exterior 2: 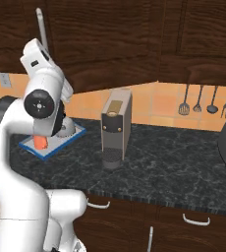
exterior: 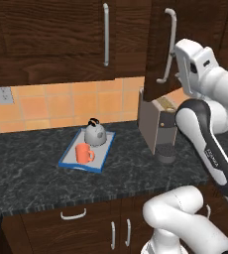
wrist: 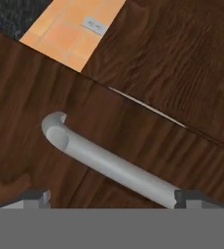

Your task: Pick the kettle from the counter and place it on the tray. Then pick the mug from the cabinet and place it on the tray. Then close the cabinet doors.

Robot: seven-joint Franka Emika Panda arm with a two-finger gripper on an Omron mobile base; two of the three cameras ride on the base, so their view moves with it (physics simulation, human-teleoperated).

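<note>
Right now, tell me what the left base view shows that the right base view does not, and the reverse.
Left base view alone: the whole kettle and orange mug standing uncovered on the blue tray, and the right cabinet door swung ajar. Right base view alone: hanging utensils on the tiled wall. Both: the tray, the coffee machine, the speckled counter and the arm.

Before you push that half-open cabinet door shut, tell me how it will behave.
The right cabinet door looks like a stiff wooden panel, so it should swing as one piece rather than flex. Its smooth, rounded bar handle may slip between open jaws. It will probably stop alongside the closed left door.
</note>
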